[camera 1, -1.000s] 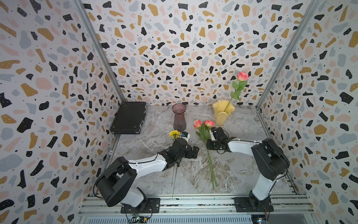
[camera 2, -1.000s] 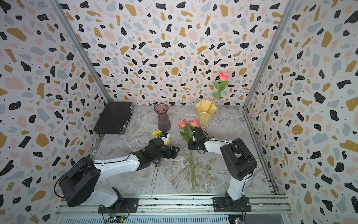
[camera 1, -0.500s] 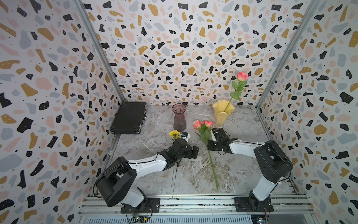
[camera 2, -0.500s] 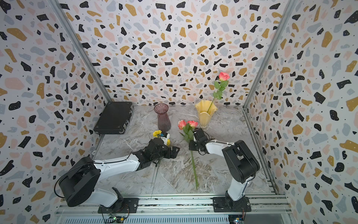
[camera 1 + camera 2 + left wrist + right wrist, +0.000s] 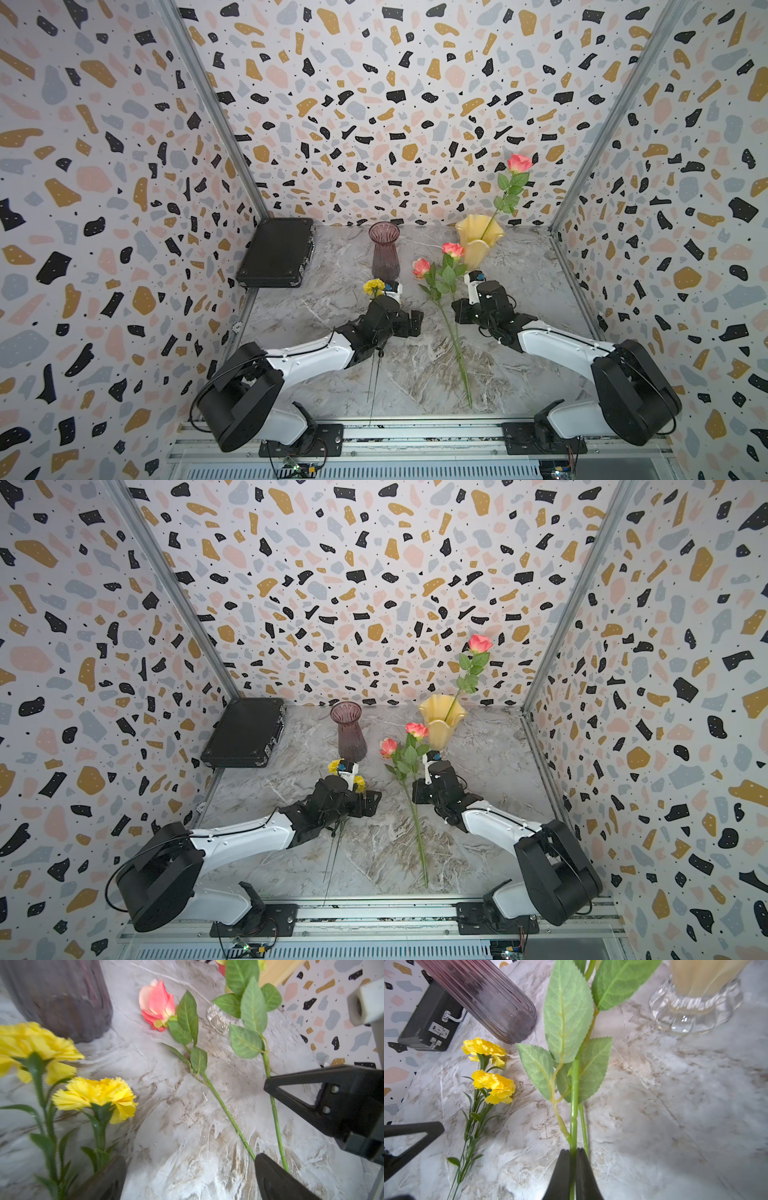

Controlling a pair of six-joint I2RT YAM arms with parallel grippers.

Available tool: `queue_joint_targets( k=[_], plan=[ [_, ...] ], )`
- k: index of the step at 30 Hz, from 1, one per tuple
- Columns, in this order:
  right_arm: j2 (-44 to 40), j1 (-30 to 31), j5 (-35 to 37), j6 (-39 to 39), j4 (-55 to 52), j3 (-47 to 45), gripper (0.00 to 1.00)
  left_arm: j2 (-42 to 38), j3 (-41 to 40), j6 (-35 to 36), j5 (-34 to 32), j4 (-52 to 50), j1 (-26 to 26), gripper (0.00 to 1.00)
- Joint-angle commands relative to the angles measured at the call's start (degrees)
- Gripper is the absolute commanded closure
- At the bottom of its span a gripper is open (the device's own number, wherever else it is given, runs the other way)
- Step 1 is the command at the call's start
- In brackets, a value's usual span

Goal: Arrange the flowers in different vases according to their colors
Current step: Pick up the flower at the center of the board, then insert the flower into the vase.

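Marble desk carries everything I am watching. My right gripper is pinched closed on the green stem of one rose, below its leaves. That bloom sits just in front of the yellow vase. A second rose lies flat on the desk just beside it. Its stem runs alongside the held one toward the front edge, and its head lies between the two vases. The third rose stands in the yellow vase, leaning up toward the back wall. The purple vase stands upright to the left of the yellow one. Two yellow blooms lie on the desk in front of the purple vase, their thin stems pointing toward the front rail. My left gripper sits low over those stems with its jaws wide apart, holding nothing. From the left wrist view the yellow stems run past one finger rather than through the gap, and I cannot tell whether they touch it. A black case lies at the back left, well apart from the flowers.
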Motion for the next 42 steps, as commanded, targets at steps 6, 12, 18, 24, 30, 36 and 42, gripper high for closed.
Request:
queue_joint_targets(
  k=[6,12,18,24,30,36,42],
  plan=[
    [-8.4,-0.1,1.0,-5.1,2.5,-1.2,1.0,-8.3,0.1,-11.5,-26.4,-14.5,-0.3,0.01],
    [-10.6,0.1,-0.7,-6.9,-2.1,3.1,1.0,-10.7,-2.1,-13.7,-30.1,-13.8,-0.3,0.01],
    [-9.6,0.2,-2.2,-6.6,-4.8,11.5,1.0,-11.3,-6.3,-5.1,-18.0,-0.4,-0.3,0.0],
    [-5.6,0.1,1.3,-11.3,-9.9,27.9,1.0,-7.0,-5.5,2.6,5.9,10.8,-1.0,0.01],
    [0.7,-0.1,14.2,-19.4,-11.3,44.0,1.0,0.8,-2.6,6.1,11.5,16.0,-6.5,0.01],
    [8.8,-1.5,24.5,-30.6,-4.6,55.7,1.0,3.3,-0.1,7.3,10.1,13.1,-7.7,0.01],
    [15.8,-4.6,27.5,-36.3,3.3,64.4,1.0,4.0,1.0,7.6,9.0,12.0,-7.7,0.01]
  ],
)
